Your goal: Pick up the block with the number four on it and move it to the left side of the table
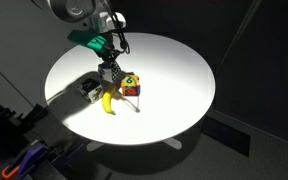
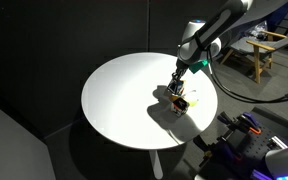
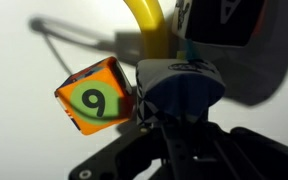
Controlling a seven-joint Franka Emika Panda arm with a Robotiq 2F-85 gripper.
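While the tool (image 1: 110, 76) hangs low over the table (image 1: 174, 70), just beside orange cube (image 3: 94, 97), opening unclear.

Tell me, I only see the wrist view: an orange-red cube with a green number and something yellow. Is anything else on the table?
Observer: Yes, a black-and-white cube lies beside the yellow banana, at the top right of your view.
Operator: Is the table big?
Observer: The round white table is far wider than these things, which sit toward one edge.
Operator: Where's the end effector?
Observer: The end effector is low over them, next to the orange-red cube.
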